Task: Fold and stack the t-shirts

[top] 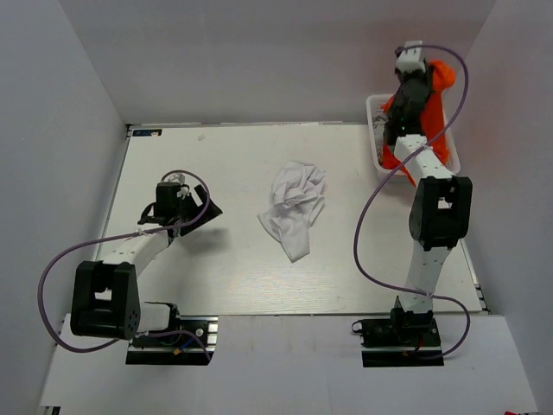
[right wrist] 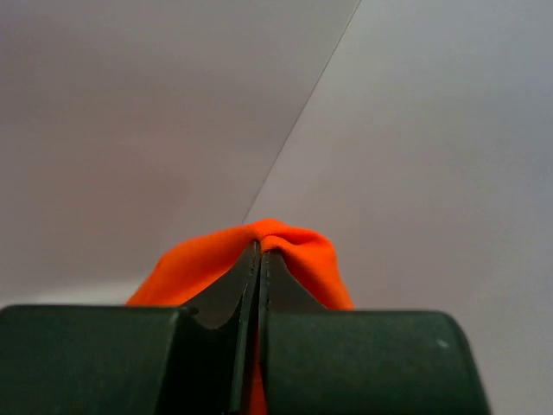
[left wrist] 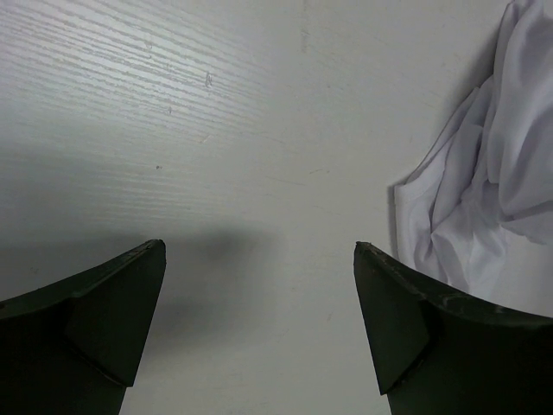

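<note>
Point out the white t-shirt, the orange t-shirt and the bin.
white t-shirt [top: 294, 207], top external view, middle of the crumpled heap
orange t-shirt [right wrist: 298, 249], right wrist view, bunched fold at its top
bin [top: 373, 130], top external view, left wall

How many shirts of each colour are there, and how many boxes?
white t-shirt: 1
orange t-shirt: 1
white bin: 1
Total: 3
The orange t-shirt hides most of the bin's inside, so there could be more in there.
</note>
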Robot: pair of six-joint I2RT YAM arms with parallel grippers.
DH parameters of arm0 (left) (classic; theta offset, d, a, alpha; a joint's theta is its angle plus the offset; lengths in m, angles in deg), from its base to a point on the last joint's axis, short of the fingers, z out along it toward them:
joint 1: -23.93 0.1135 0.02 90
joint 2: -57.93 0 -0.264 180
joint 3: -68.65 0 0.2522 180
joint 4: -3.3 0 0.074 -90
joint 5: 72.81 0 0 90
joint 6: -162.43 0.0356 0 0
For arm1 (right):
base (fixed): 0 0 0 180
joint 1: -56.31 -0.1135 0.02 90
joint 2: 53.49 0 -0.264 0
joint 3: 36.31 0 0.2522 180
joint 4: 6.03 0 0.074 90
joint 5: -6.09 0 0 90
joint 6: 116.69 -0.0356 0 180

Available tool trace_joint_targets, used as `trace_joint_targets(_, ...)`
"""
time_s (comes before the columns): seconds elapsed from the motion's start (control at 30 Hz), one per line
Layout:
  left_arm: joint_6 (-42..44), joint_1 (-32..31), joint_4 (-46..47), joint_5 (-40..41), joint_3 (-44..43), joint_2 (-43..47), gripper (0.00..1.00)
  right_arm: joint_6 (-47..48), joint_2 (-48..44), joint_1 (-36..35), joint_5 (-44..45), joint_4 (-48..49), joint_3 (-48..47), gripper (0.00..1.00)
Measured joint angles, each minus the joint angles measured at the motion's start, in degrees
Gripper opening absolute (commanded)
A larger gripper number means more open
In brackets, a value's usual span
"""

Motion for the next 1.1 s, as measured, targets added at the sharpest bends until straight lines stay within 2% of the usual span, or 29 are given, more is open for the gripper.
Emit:
trace_joint_targets(0.07,-0.11,0.0,-0.11,-0.24,-0.66,-0.2,1.0,-4.22,0.11,0.61,1.51,-1.4,7.67,0.0)
trace_joint_targets(0.17,-0.44,-0.09,0.74,-1.4,-1.51,-0.07,1.0,-13.49,0.92,1.77,4.11,-5.81,13.86,0.0)
trace_joint_targets(0.27,-0.46,-0.87,1.29,-2.14,-2.56,0.42,1.0,-25.92,2.91,3.93,2.58,-15.41,12.81,0.0)
trace_joint_targets(0.3,-0.46,-1.18,1.29,-2.16,-3.06,0.5,1.0,-30.62,4.22,4.9,1.01,-21.64,9.92,0.05)
trace_joint_targets(0.33,-0.42,-1.55,1.29,-2.16,-3.61,0.59,1.0,-35.45,6.4,6.25,-0.81,-26.71,5.57,0.27)
trace_joint_targets(0.4,-0.39,-2.1,1.42,-2.16,-4.46,0.85,1.0,-43.12,9.42,8.72,-5.97,-35.82,-0.9,0.5)
trace_joint_targets(0.43,-0.33,-2.34,1.42,-2.23,-4.76,0.94,1.0,-46.12,10.14,9.79,-8.68,-39.93,-2.93,0.84)
trace_joint_targets(0.47,-0.2,-2.75,1.44,-2.25,-5.09,1.01,1.0,-48.68,10.27,10.71,-10.62,-42.88,-3.69,0.9)
trace_joint_targets(0.57,0.02,-3.72,1.42,-2.38,-5.77,1.09,1.0,-53.66,9.01,12.98,-15.02,-49.9,-3.39,0.9)
trace_joint_targets(0.67,0.07,-4.94,1.36,-3.15,-6.03,1.07,1.0,-55.8,3.61,13.18,-17.77,-51.89,1.75,0.9)
trace_joint_targets(0.87,0.26,-8.39,1.16,-4.04,-7.41,0.9,1.0,-54.82,-14.51,10.95,-25.92,-54.99,6.91,0.9)
trace_joint_targets(1.03,0.11,-12.11,2.56,-5.95,-6.88,0.9,1.0,-54.12,-34.64,5.55,-34.16,-50.58,20.92,0.9)
trace_joint_targets(1.1,-0.37,-14.4,4.31,-7.34,-5.86,0.79,1.0,-54.53,-38.91,1.42,-36.83,-49.07,26.43,0.9)
